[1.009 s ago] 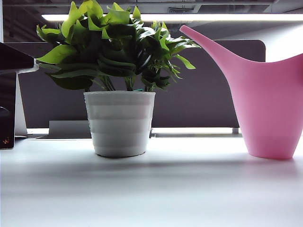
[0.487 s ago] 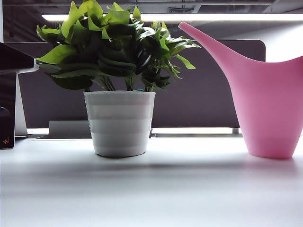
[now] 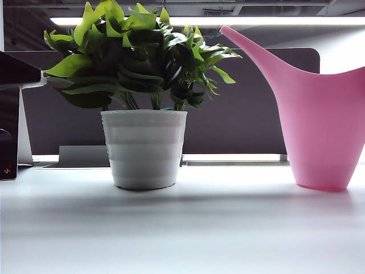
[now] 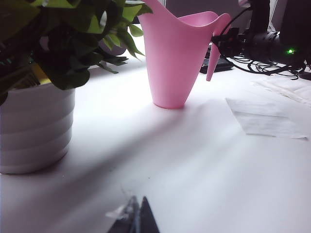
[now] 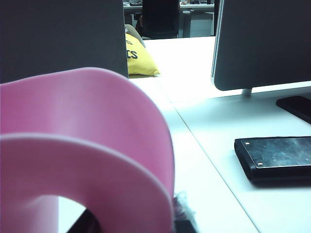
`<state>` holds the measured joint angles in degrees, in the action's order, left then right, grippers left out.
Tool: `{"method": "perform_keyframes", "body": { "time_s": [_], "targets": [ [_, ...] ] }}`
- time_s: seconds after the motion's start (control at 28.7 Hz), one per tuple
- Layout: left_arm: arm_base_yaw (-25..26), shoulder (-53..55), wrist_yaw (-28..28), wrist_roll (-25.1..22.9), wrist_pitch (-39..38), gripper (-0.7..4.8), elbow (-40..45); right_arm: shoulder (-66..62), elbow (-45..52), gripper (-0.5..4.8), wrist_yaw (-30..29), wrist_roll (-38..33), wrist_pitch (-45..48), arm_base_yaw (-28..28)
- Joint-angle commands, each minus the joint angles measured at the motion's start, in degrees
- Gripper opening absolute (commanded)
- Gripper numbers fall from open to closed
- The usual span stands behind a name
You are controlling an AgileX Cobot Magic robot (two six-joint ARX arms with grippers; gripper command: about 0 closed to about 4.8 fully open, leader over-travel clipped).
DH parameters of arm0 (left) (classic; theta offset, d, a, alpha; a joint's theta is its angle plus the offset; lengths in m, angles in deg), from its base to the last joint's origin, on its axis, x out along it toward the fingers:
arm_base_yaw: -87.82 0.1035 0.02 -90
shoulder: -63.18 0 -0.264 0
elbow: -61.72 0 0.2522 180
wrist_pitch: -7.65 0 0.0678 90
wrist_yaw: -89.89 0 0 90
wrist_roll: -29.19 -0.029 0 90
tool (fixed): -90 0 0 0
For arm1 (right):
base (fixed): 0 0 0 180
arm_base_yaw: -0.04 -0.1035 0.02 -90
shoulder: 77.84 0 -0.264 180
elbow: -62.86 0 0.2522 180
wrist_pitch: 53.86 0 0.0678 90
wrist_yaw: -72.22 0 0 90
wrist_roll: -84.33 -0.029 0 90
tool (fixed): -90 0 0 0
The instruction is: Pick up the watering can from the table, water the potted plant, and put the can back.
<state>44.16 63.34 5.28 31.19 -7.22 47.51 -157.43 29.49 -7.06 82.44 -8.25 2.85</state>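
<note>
Watering can [image 4: 172, 58] grip: the right gripper [image 4: 219, 40] is at the thin handle [image 4: 213, 58] at the back of the can. Its wrist view is filled by the pink handle loop, but whether the jaws are pinching it cannot be told.
Left gripper [image 4: 137, 218]: low over the bench [image 3: 228, 228] near the potted plant [image 3: 142, 85]. Its tips look pressed together, with nothing between them.
Where the can is: upright on the bench, right of the plant and apart from it in the exterior view. The spout [image 3: 251, 51] reaches up toward the leaves.
Likely weight: probably light, thin-walled plastic. Any water inside is not visible, and it would add weight and slosh.
Stiffness: the body looks rigid, but the slim handle may flex under a hard squeeze.
Surface: smooth and glossy, so likely slippery.
Best hold: the handle, gripped squarely and high, so the can hangs steady and tips forward cleanly.
Risk: a hold at the back makes the long spout swing, and it could brush the leaves.
</note>
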Motion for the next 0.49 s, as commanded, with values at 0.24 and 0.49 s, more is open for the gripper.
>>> {"method": "perform_keyframes", "body": {
  "time_s": [0.24,0.49],
  "targets": [
    [-0.07,0.07,0.22,-0.02,0.37,-0.05,-0.04,0.24,-0.31,0.84,-0.39,-1.05,3.28,-0.07],
    [-0.07,0.07,0.22,-0.02,0.37,-0.05,-0.04,0.37,-0.33,0.84,-0.39,-0.61,5.60,-0.04]
  ]
}}
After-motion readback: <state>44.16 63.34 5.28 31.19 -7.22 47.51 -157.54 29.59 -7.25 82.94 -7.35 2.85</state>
